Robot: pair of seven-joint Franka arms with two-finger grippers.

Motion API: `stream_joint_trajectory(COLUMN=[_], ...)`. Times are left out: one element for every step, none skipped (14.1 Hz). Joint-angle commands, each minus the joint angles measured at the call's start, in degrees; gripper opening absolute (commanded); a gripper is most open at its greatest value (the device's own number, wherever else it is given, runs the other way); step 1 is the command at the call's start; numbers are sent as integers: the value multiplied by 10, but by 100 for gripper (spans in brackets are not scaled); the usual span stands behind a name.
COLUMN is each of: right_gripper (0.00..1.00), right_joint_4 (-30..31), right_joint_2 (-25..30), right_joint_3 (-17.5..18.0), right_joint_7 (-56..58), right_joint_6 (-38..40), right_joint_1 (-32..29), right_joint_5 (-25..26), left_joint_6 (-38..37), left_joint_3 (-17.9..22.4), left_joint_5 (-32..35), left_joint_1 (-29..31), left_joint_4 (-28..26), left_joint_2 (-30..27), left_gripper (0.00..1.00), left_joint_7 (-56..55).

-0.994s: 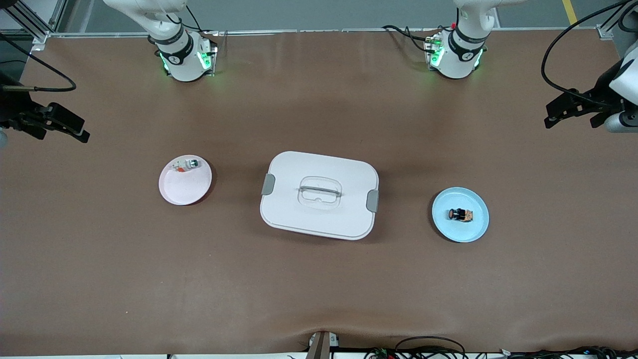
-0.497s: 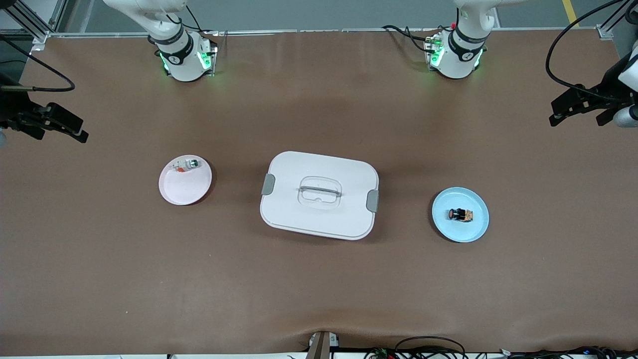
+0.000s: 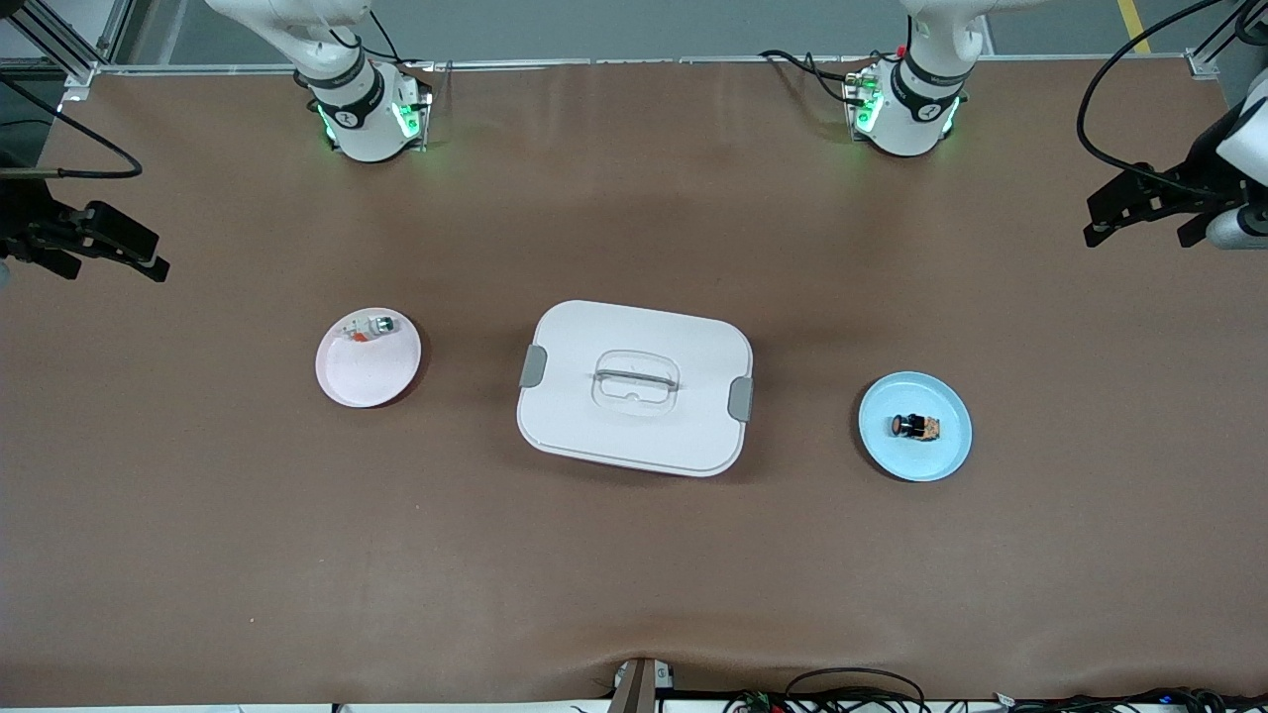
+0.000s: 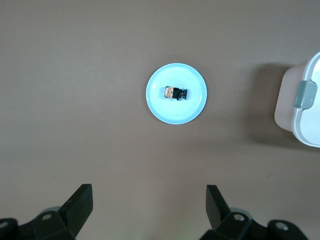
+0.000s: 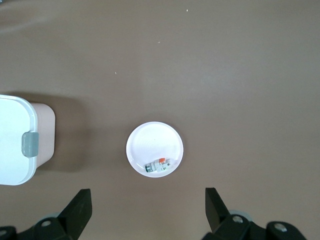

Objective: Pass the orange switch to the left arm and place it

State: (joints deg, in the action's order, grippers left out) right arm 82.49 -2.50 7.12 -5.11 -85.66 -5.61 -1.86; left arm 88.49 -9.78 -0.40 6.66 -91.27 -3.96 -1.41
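Nearest the front camera: black switch (image 3: 915, 427), unmoved, lying on blue plate (image 3: 941, 460). Box (image 3: 634, 386) at desk centre. Left pincer (image 3: 1139, 210), slightly shifted, is held wide open over the desk edge; right pincer (image 3: 99, 248) likewise open. Pickup judged not begun.

Brown tabletop (image 3: 634, 555), seen from above; pale pink round plate (image 3: 368, 371) toward the right arm's end, carrying a whitish switch with orange part (image 3: 371, 327) at the rim nearest the arm bases; light blue round plate (image 3: 914, 451) toward the left arm's end; black cables (image 3: 852, 688) along the tabletop edge nearest the front camera.
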Motion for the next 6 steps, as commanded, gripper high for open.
stream_joint_trajectory(right_gripper=[100, 100, 100, 100, 100, 100], right_joint_4=[17, 18, 18, 18, 18, 18], right_joint_2=[19, 19, 19, 19, 18, 18], right_joint_3=[6, 5, 3, 2, 2, 2], right_joint_7=[0, 0, 0, -1, -2, -3], right_joint_6=[14, 17, 16, 15, 15, 15], right_joint_1=[-8, -9, -11, -12, -15, -15], right_joint_5=[0, 1, 1, 0, -1, -3], left_joint_6=[-20, -20, -23, -25, -25, -26], left_joint_3=[-5, -5, -5, -5, -5, -5], left_joint_5=[-7, -7, -7, -7, -7, -7], left_joint_1=[1, 0, 1, 1, 1, 1], left_joint_4=[17, 17, 18, 18, 18, 18], left_joint_2=[1, 1, 1, 1, 1, 1], left_gripper=[100, 100, 100, 100, 100, 100], left_joint_7=[-8, -8, -8, -8, -8, -8])
